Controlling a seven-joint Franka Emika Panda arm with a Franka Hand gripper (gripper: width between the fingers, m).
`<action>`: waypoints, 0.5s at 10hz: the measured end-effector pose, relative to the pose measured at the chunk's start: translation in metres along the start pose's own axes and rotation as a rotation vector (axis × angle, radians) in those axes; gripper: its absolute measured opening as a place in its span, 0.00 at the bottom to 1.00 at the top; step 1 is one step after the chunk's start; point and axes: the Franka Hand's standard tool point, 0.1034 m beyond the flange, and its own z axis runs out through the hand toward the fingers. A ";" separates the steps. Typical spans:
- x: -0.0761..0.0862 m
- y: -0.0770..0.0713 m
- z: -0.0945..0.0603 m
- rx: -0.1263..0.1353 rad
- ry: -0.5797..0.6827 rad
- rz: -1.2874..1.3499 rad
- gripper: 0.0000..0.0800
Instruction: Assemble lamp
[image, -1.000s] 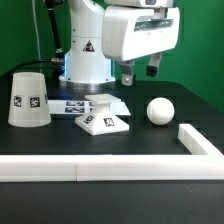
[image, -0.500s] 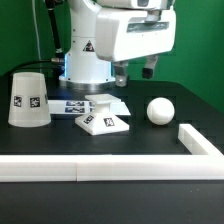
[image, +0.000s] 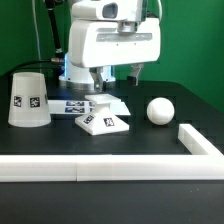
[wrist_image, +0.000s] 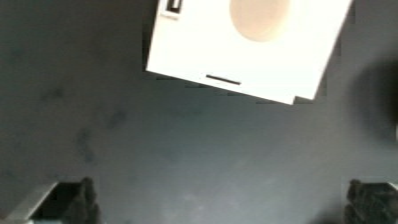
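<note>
Open and empty: the two dark fingers (wrist_image: 63, 203) of the Panda arm's gripper (image: 122, 74) stand wide apart, with only bare black tabletop (wrist_image: 143, 140) between them in the wrist view. The flat square white plastic base (wrist_image: 240, 60) lies clear of that gap, its round hollow (wrist_image: 267, 20) facing up, and neither finger touches it.

In the exterior view the gripper hangs above the base (image: 103, 121), apparently a little behind it. The base lies near the middle of the table, and its rear corner appears to overlap the marker board (image: 68, 104).

Over the past second the hand has slid steadily toward the exterior view's left, from nearer the ball-shaped white plastic bulb (image: 160, 110) to a spot over the base. None of the three lamp parts has shifted.

The bulb sits alone on the tabletop, apart from the base on the exterior view's right. The tapered white plastic shade (image: 29, 98) stands mouth down, tag outward, well off to the left. The long white border rail (image: 90, 169) runs along the near edge and turns back along the right side.

The sideways move suggests the arm is lining up on the base as its first pick, probably to square it up before the bulb goes in. Assembly looks barely begun. All the parts lie separate, and the descent and the closing of the fingers are not yet made.
</note>
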 end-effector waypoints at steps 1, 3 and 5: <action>0.000 0.000 0.000 0.001 0.000 0.031 0.87; -0.016 0.001 0.006 0.007 -0.015 0.038 0.87; -0.033 0.001 0.011 0.012 -0.019 -0.012 0.87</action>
